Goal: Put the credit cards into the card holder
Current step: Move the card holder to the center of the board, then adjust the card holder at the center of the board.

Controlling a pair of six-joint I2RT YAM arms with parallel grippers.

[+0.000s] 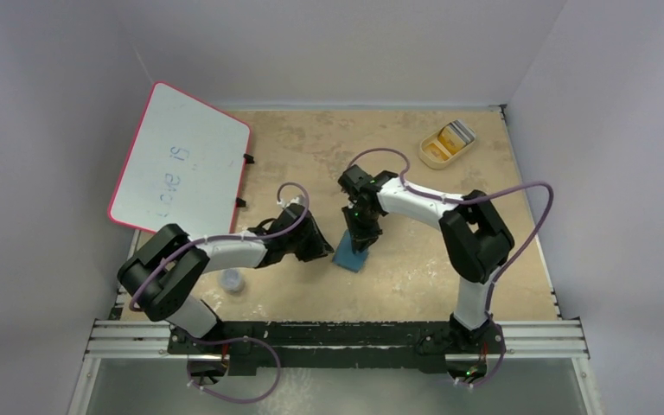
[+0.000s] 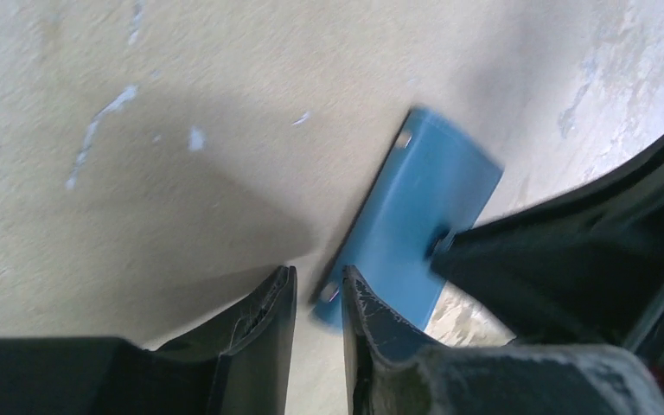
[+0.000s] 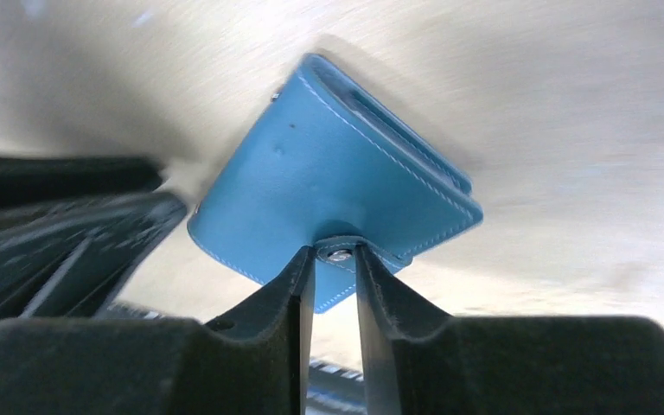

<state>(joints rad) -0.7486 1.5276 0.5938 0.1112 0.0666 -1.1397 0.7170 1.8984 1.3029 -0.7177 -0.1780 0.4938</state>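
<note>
Apparently the right hand (image 3: 335, 259) pinches the snap tab (image 3: 339, 254) of the closed card holder (image 3: 311, 173) on the bench (image 3: 571, 130), probably to pull it open. The left hand (image 2: 318, 272), narrowly spread at its corner, maybe steadies it, though whether it grips I cannot tell.

Tan table (image 1: 415, 285) w/ whiteboard (image 1: 181, 164), tray (image 1: 437, 156), card holder (image 1: 350, 257), sm. clear cup (image 1: 233, 279).

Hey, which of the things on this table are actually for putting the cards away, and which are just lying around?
For the job: blue wallet; cards, far right.
Just lying about: whiteboard; beige tray under the cards; small clear round thing, near left.
</note>
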